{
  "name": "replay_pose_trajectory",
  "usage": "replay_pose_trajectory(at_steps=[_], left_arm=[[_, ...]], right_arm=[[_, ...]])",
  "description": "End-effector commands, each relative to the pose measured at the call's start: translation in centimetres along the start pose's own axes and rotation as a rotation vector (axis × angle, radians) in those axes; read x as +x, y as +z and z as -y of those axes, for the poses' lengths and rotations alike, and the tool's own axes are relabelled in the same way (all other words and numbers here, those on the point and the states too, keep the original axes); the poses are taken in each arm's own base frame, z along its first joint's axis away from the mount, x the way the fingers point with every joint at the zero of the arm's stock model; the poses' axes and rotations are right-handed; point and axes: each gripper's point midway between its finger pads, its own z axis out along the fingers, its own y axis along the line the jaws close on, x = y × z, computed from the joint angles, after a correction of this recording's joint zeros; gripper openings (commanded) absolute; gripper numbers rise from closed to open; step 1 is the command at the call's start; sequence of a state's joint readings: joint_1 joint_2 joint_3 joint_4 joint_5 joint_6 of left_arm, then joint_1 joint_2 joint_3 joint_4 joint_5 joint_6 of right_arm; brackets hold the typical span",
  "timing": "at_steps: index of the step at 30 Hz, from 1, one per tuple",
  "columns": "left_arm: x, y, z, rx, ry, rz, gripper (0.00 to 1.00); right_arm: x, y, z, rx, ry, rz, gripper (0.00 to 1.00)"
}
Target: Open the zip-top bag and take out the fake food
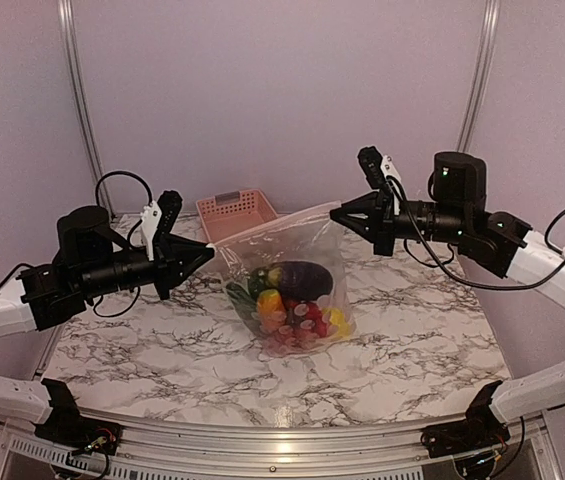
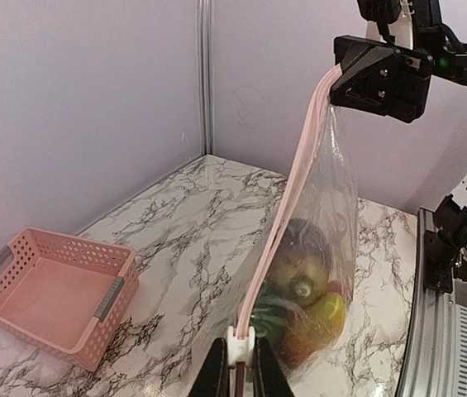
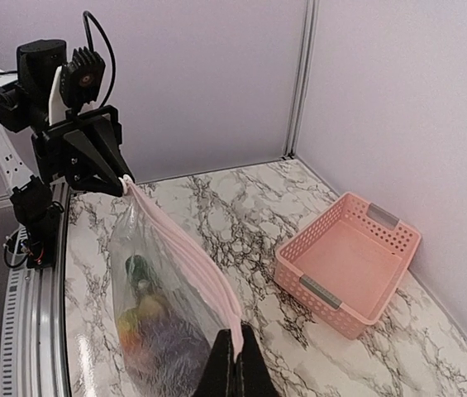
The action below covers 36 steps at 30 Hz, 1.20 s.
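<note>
**Top external view**
- Zip-top bag (image 1: 307, 243): slung between the two arms over mid-table, zip edge uppermost and sloping up to the right. Whether its loaded bottom rests on the marble table (image 1: 162, 350) or hangs just above it cannot be told.
- Left gripper (image 1: 207, 253): fingers pinched onto the bag's lower top corner.
- Right gripper (image 1: 336, 212): fingers pinched onto the higher corner. The grip itself is too small to read.
- Fake food (image 1: 292, 305): heaped low in the bag. A purple eggplant (image 1: 305, 275) lies on top, with yellow, green and red pieces smeared by the plastic.
- Pink basket (image 1: 234, 210): behind the bag by the back wall, near rim partly masked.
- Room: marble shows in front of the bag and on both flanks.

**Left wrist view**
- Left gripper (image 2: 238, 372): cut off by the bottom edge, squeezed onto the white end piece of the pink zip strip (image 2: 293, 186).
- The strip runs taut up to the right gripper (image 2: 338, 83), which is clamped on its far end.
- The bag's base is cropped and the toys inside are blurred.
- The pink basket (image 2: 51, 294) sits well apart at left, its corner cropped.
- A metal rail (image 2: 431, 331) marks the table edge.

**Right wrist view**
- Right gripper (image 3: 233, 364): fingers pressed together on the strip's end, with the contact dark.
- The strip climbs to the left gripper (image 3: 120, 178).
- The bag's bottom is cropped.
- The pink basket (image 3: 349, 265) stands well apart, near the corner.
</note>
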State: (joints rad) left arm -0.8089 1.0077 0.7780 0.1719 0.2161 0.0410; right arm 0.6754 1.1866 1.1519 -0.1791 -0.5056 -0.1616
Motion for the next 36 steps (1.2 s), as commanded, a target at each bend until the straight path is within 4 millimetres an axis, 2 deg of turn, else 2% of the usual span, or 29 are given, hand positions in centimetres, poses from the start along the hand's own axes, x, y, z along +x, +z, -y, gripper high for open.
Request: replay_pose_trajectory(at_steps=[1,5,11,14,20,26,29,31,33,34,35,36], left_arm=[[2.2,-1.6,-3.0,-0.159,-0.026,-0.076,0.03],[2.7,-2.3,-4.3,-0.213,-0.031,-0.093,0.03],[2.5,-1.2,-3.5,-0.148,-0.028,-0.085,0.02],[2.0,-0.2,-2.8,-0.091,-0.003,-0.079,0.02],[0.6,1.1,-2.6,-0.059,0.063,-0.062,0.03],[-1.0,2.3,-1.8,0.005,0.117,-0.039,0.03],[-1.6,2.4,-1.5,0.030,0.172,-0.023,0.04],[-1.7,2.4,-0.8,0.066,0.211,-0.018,0.05],[-1.6,2.2,-0.2,0.101,0.239,-0.018,0.06],[-1.6,2.1,0.0,0.110,0.251,-0.019,0.06],[-1.6,2.0,0.1,0.116,0.261,-0.019,0.06],[-1.5,2.0,0.2,0.123,0.269,-0.019,0.05]], right_arm=[[-3.5,-3.1,3.0,0.144,-0.031,0.111,0.00],[-3.3,-3.9,4.0,0.162,-0.016,0.119,0.00],[-2.2,-3.0,3.6,0.113,0.004,0.109,0.00],[-1.8,-2.5,2.6,0.036,0.003,0.103,0.00],[-0.6,-1.4,0.2,-0.106,0.008,0.062,0.00],[1.3,0.0,-2.3,-0.194,-0.004,-0.024,0.00],[1.4,-0.1,-3.0,-0.213,0.001,-0.039,0.02],[0.9,-0.5,-3.1,-0.208,0.001,-0.036,0.25],[0.3,-0.9,-3.0,-0.191,-0.002,-0.038,0.41],[0.0,-1.2,-2.9,-0.176,-0.007,-0.036,0.65],[-0.5,-1.5,-2.7,-0.161,-0.013,-0.033,0.77],[-0.9,-1.7,-2.6,-0.146,-0.021,-0.033,0.83]])
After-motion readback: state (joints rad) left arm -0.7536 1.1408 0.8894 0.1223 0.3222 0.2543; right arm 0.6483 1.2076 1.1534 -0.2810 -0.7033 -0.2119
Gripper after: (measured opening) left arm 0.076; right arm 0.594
